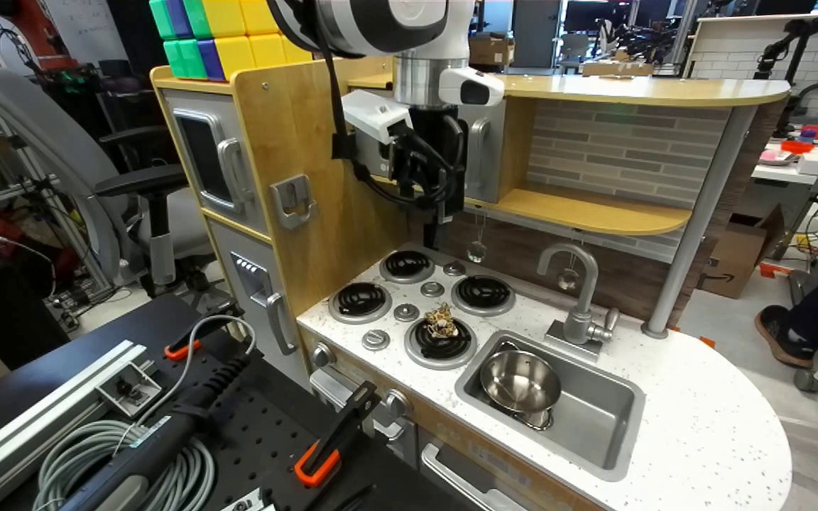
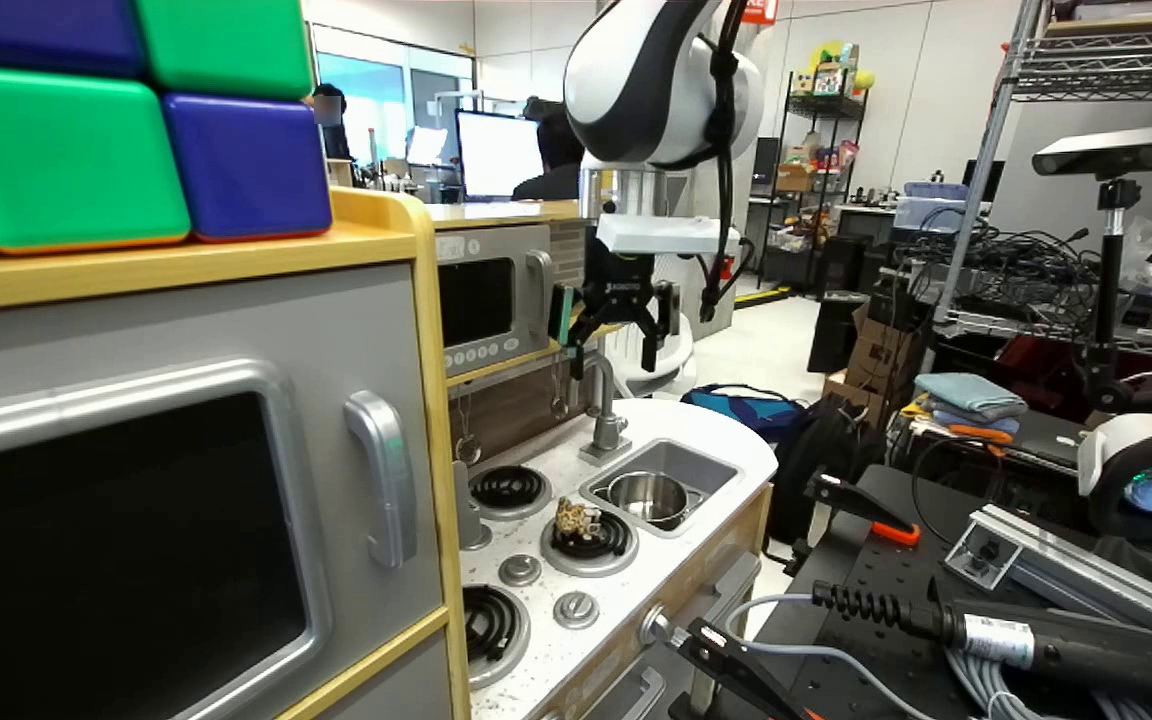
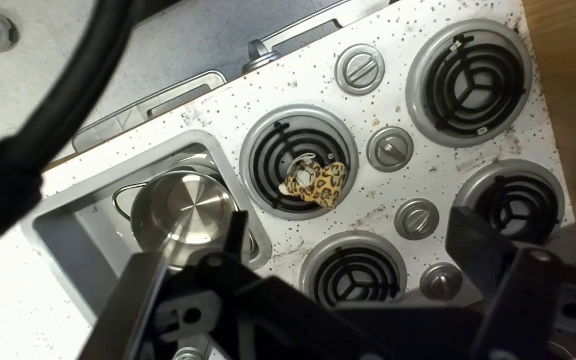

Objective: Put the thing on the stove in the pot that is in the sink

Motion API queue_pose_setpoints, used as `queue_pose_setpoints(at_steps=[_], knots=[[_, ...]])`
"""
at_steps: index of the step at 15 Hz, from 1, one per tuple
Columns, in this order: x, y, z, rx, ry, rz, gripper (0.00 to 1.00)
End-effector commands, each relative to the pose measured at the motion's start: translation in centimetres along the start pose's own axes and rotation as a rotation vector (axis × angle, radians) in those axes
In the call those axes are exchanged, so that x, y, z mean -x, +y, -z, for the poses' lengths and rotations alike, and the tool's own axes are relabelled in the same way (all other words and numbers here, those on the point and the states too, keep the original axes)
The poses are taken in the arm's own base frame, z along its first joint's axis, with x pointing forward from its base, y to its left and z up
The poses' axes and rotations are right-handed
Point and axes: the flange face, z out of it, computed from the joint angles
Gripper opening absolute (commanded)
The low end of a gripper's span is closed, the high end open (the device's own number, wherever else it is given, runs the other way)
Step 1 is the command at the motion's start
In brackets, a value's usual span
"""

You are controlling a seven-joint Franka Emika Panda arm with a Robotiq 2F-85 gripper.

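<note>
Black pegboard (image 1: pixel 267 426) with coiled grey cable (image 1: pixel 72 454) and an orange-tipped clamp (image 1: pixel 341 429) lies nearest in an exterior view. Beyond it, the steel pot (image 1: pixel 520 383) sits in the sink (image 1: pixel 593 408); across its rim, the leopard-spotted thing (image 1: pixel 441 321) lies on a front burner (image 1: pixel 423 346) of the stove (image 1: pixel 403 292). Well above, the gripper (image 2: pixel 613 360) hangs with fingers (image 3: pixel 478 250) wide apart, holding nothing. The curved faucet (image 1: pixel 579 319) rises behind the sink.

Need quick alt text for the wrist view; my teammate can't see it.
A spotted yellow toy lies on a stove burner near the picture's middle; left of it, a steel pot sits in the sink. The open gripper, holding nothing, spans much of the lower part.
</note>
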Motion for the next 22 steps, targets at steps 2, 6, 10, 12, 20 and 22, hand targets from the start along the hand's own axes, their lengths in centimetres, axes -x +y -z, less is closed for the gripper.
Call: queue_pose_setpoints(at_steps=[2,6,10,12,20,22], knots=[[-0.2,0.0,-0.4,-0.007,0.024,-0.019,1.0],[-0.9,0.2,-6.5,0.072,-0.013,-0.107,1.0],[-0.7,0.6,-13.6,0.144,-0.039,-0.133,1.0],[-0.8,0.4,-16.1,0.17,-0.007,-0.136,1.0],[-2.5,-1.1,-21.0,0.16,0.156,-0.134,1.0],[-2.9,-1.5,-21.4,0.137,0.204,-0.117,1.0]])
